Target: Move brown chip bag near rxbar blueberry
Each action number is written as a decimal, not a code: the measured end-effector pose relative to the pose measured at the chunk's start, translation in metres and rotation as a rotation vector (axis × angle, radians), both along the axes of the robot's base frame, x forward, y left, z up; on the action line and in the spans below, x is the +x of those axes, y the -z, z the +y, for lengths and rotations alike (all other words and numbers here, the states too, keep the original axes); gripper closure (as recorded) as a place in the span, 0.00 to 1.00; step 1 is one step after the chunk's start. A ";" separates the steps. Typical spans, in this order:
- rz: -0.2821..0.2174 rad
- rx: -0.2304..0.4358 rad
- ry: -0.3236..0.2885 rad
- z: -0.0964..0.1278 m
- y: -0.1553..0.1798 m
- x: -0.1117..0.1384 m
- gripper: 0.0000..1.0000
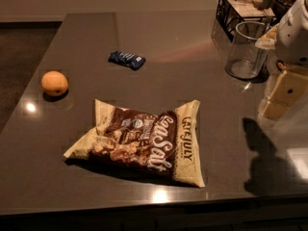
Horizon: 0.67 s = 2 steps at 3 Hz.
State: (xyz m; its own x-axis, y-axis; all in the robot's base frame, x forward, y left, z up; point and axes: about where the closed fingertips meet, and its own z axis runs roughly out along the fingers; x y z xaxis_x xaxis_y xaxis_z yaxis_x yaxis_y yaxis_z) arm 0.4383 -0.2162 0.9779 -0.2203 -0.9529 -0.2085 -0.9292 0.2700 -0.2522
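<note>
Bag (pixel 144 141) is lying lower centre, well apart from rxbar (pixel 126 59), awaiting carrying; gripper (pixel 282 99) is hanging at right edge, wide open.

Bag (pixel 139 141) flat, rxbar (pixel 127 59) beyond; gripper (pixel 281 96) far-right

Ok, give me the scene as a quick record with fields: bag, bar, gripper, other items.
brown chip bag: flat on table, front centre, not held
rxbar blueberry: farther back, apart from bag
gripper: right edge, over table, away from bag
orange: left of bag
clear container: back right, upright
wire basket: behind container
status: bag not yet moved near bar
</note>
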 end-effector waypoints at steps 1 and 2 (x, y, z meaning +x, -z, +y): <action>0.000 0.000 0.000 0.000 0.000 0.000 0.00; -0.014 0.025 -0.014 0.007 0.003 0.001 0.00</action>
